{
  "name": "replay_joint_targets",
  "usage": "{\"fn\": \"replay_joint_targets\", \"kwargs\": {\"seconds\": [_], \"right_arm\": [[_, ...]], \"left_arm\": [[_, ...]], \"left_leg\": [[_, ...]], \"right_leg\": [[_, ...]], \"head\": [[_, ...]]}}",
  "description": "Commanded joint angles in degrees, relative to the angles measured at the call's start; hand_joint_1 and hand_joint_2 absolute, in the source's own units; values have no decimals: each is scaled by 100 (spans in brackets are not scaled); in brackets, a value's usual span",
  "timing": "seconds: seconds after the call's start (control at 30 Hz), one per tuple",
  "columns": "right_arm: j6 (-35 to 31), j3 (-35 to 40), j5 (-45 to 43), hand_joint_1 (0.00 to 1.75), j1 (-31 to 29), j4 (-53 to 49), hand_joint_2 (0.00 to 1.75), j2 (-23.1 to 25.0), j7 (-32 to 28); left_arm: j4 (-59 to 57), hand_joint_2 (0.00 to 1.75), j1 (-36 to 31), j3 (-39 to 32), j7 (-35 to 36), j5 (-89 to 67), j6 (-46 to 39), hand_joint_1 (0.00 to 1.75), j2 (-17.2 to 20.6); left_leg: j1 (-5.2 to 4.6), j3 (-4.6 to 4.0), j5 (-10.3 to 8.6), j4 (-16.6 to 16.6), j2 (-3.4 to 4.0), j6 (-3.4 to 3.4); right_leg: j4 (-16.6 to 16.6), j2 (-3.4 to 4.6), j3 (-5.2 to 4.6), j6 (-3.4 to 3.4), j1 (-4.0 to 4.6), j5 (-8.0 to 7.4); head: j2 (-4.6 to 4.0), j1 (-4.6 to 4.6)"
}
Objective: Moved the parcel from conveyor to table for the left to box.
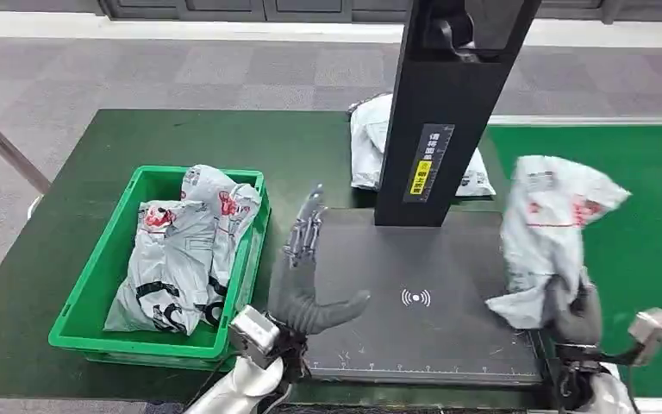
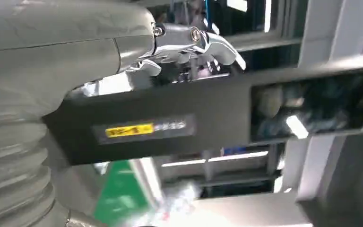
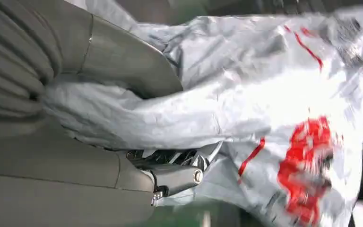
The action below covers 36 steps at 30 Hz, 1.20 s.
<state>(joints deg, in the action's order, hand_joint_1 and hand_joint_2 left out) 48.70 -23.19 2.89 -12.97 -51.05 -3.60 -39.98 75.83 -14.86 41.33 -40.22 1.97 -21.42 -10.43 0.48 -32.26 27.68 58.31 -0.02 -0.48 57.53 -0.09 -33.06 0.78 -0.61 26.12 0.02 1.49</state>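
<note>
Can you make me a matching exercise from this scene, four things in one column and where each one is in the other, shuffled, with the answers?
Things:
1. left hand
2. right hand
3. green crate
4. parcel behind the black post

Places or states:
A. holds grey parcels inside it
B. lies on the dark green table, partly hidden
C. open above the black scanner platform
D. grips a grey parcel with red print

Pairs: 1-C, 2-D, 3-A, 4-B

The black post (image 1: 448, 103) blocks the scale plate's (image 1: 431, 267) far edge (near surface stays bare), green crate (image 1: 95, 285) flanking left.
</note>
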Motion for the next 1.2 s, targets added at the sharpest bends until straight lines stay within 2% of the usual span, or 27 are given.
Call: {"fn": "replay_joint_targets", "kwargs": {"seconds": [0.03, 0.1, 0.2, 0.3, 0.4, 0.43, 0.53, 0.67, 0.77, 0.83, 0.87, 0.93, 1.03, 1.1, 1.2], "right_arm": [[-1416, 3615, 211, 175, 358, -1868, 175, 26, -2], [-1607, 3511, -290, 175, 505, -2381, 175, 236, -2], [-1682, 3637, -173, 175, 724, -2891, 175, 366, -2], [-2185, 4336, 355, 175, 659, -2592, 175, 152, -2], [-2713, 5035, 616, 175, 458, -2125, 175, 16, -2], [-2839, 5275, 646, 175, 386, -2040, 175, -20, -2], [-2839, 5275, 646, 175, 386, -2040, 175, -20, -2], [-2920, 5476, 386, 175, 258, -2112, 175, -58, -2], [-3177, 5444, 672, 175, 215, -1791, 175, -117, -2], [-3350, 5337, 1167, 175, 110, -997, 175, -106, 57], [-3422, 5286, 1344, 175, 96, -844, 175, -97, 152], [-3438, 5262, 1385, 175, 93, -745, 175, -106, 120], [-3854, 4841, 1689, 175, 157, -552, 175, -3, 277], [-4137, 4613, 1796, 175, 289, -724, 175, -48, 431], [-4137, 4613, 1796, 175, 289, -724, 175, -48, 431]], "left_arm": [[422, 175, 384, -273, 22, 1008, 824, 0, 219], [135, 175, 395, -244, 84, 1523, 887, 0, 209], [-27, 175, 323, -186, 176, 1984, 949, 0, 262], [-168, 175, 237, -94, 385, 2429, 1141, 0, 364], [-373, 175, 173, -122, 452, 2316, 838, 0, 296], [-423, 175, 171, -159, 668, 2569, 1001, 0, 258], [-423, 175, 171, -159, 668, 2569, 1001, 0, 258], [-495, 175, 225, -166, 1456, 3131, 1323, 0, 303], [-450, 175, 256, -211, 759, 2281, 418, 0, 272], [14, 175, 431, -555, 22, 1297, -844, 0, 150], [348, 175, 533, -709, 22, 879, -1154, 0, 111], [387, 175, 578, -735, 22, 861, -1130, 0, 129], [1548, 175, 893, -1266, 22, -226, -1858, 0, -11], [1716, 175, 988, -1454, 22, -463, -1858, 0, -99], [1716, 175, 988, -1454, 22, -463, -1858, 0, -99]], "left_leg": [[-7, 10, -2, -20, 63, -5], [-6, 7, -4, -19, 48, -6], [-5, 2, -5, -11, 17, -7], [-1, 8, -6, -17, 23, -9], [-1, 11, -7, -17, 24, -9], [-1, 12, -12, -26, 27, -9], [-2, 7, -12, -20, 19, -9], [-1, 6, -15, -23, 17, -9], [-2, 7, -13, -19, 17, -8], [-1, 5, -14, -19, 11, -7], [1, 7, -10, -15, 11, -9], [0, 4, -12, -18, 12, -8], [0, -2, -8, -9, 1, -9], [2, -13, -6, -1, -1, -9], [-3, -5, -10, -11, -7, -9]], "right_leg": [[-5, 63, -20, -10, -6, -15], [-5, 48, -18, -7, -6, -13], [0, 16, -14, -4, -5, -3], [-9, 22, -7, -7, -1, -7], [-10, 23, -4, -6, -1, -7], [-18, 26, -5, -8, -1, -13], [-13, 19, -9, -7, -1, -10], [-17, 17, -9, -6, -1, -12], [-15, 17, -7, -4, -2, -10], [-17, 11, -6, -3, -1, -11], [-14, 11, -3, -3, 1, -7], [-17, 13, -5, -3, 1, -10], [-7, 1, -10, -3, 0, -3], [0, 0, -18, -3, 2, -3], [-7, -1, -16, -2, -3, -2]], "head": [[0, -2], [0, 0], [0, 0], [0, -2], [0, 0], [0, 0], [0, 0], [0, 0], [0, 0], [0, 2], [0, 0], [0, 0], [0, 0], [0, -2], [0, 0]]}}
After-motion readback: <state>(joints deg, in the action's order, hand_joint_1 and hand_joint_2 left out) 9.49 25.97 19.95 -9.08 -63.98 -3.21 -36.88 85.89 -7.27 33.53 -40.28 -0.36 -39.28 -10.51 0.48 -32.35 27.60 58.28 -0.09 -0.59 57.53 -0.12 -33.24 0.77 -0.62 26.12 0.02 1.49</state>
